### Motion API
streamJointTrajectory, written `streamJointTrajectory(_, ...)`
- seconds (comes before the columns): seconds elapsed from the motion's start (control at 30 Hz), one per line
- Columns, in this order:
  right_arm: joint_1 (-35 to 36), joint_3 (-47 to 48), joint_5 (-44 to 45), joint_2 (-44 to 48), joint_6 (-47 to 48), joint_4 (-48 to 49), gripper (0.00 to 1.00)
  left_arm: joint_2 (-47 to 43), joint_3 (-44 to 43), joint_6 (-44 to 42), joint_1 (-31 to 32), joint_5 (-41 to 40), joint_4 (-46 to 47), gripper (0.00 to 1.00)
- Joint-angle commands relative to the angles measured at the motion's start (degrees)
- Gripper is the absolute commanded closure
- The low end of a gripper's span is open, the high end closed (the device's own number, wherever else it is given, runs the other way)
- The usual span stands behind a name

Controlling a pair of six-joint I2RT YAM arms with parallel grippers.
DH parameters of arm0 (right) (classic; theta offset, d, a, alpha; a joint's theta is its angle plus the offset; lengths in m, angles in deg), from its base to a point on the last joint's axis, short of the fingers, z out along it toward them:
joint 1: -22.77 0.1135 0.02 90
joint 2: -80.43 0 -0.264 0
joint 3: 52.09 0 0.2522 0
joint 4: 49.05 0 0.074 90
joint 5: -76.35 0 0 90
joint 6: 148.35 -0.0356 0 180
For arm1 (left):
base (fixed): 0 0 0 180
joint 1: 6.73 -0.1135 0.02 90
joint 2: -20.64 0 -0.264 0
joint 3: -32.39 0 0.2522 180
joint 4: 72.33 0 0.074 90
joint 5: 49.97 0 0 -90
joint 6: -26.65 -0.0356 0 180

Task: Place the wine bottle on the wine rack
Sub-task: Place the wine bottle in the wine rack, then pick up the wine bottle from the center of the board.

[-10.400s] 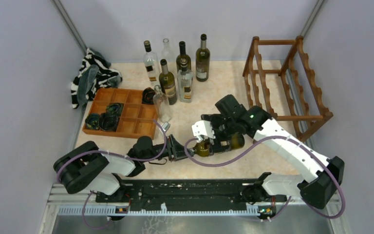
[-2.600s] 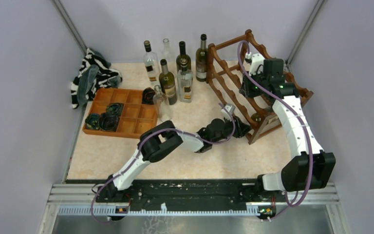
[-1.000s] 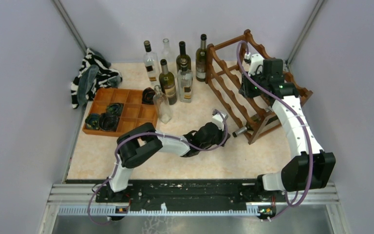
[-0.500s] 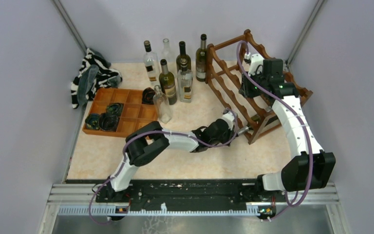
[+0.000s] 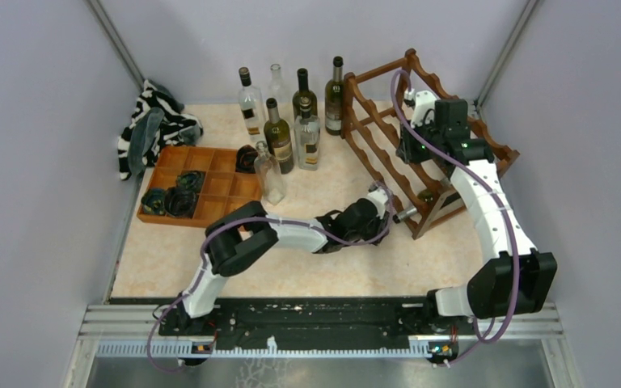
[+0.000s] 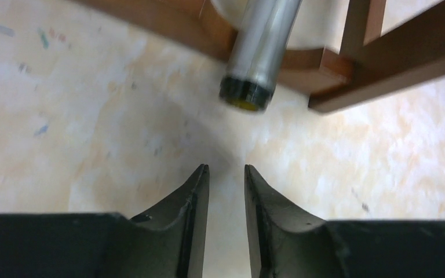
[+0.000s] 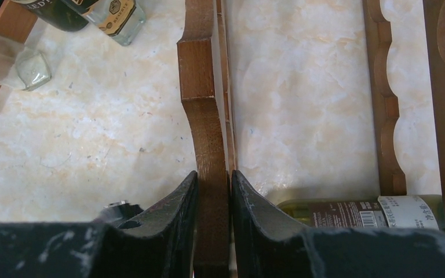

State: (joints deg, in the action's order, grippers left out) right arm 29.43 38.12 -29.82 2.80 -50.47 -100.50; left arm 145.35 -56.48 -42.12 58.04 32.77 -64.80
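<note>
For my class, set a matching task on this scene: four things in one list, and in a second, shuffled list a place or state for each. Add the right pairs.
Things
1. wine bottle
2. left gripper
3. right gripper
4. striped cloth

Places or states
A. fingers clamped on a rail of the wine rack
B. bunched up at the far left of the table
C. lying on its side in the rack, neck poking out
D. fingers slightly open and empty, just short of the bottle's mouth

Pairs: 1-C, 2-D, 3-A, 4-B
</note>
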Motion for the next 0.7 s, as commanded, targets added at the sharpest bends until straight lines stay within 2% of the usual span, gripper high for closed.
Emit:
streamJointTrajectory(0.0, 1.2, -1.0, 0.0, 0.6, -0.3, 0.0, 0.74, -7.2, 6.9, 0.4, 0.0, 0.9, -1.3, 0.63)
streamJointTrajectory(0.3, 1.2, -2.7, 2.6, 2.4, -1.0, 1.1, 0.76, -21.0, 14.9, -1.3, 0.0, 10.7, -6.3, 0.56)
streamJointTrajectory(0.57, 1.2, -4.4, 6.8, 4.6, -1.8, 2.5, 0.84, -34.5, 20.9, -3.2, 0.0, 6.7, -11.3, 0.55)
streamJointTrajectory(0.67, 1.2, -4.3, 8.2, 4.9, -1.8, 2.9, 0.86, -38.9, 22.3, -3.7, 0.0, 1.7, -13.9, 0.47)
